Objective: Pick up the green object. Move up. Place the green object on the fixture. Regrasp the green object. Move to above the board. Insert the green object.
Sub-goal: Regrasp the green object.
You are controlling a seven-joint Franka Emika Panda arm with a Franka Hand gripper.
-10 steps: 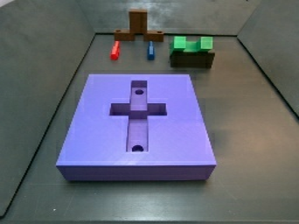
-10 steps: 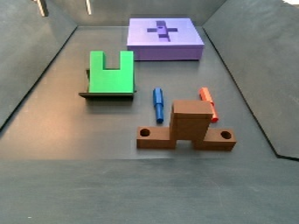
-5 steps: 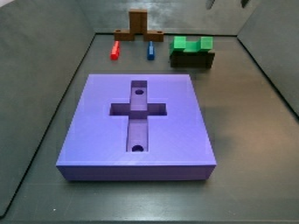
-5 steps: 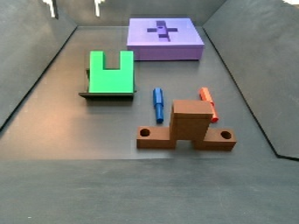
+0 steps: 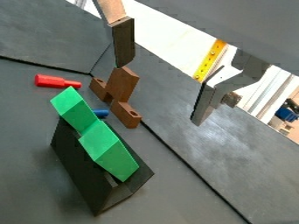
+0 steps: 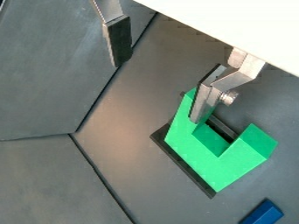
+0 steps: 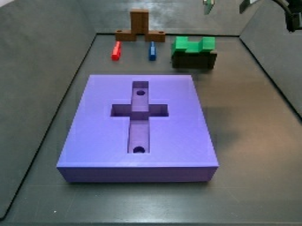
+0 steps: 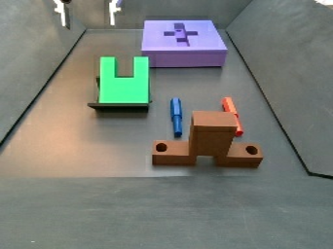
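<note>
The end effector (image 6: 170, 66) hangs open and empty over the green object (image 6: 218, 143), seated on the fixture (image 7: 195, 60), upper right in a side view. The object looks rigid and light; grip across its 2 legs.

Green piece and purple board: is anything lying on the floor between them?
No. In a side view the floor between the green piece on its fixture and the board is bare. The open pincer hangs above.

Gripper (image 5: 163, 74) fingers (image 5: 122, 42) — brushed silver metal, held high; green object (image 6: 216, 144) — smooth matt plastic
</note>
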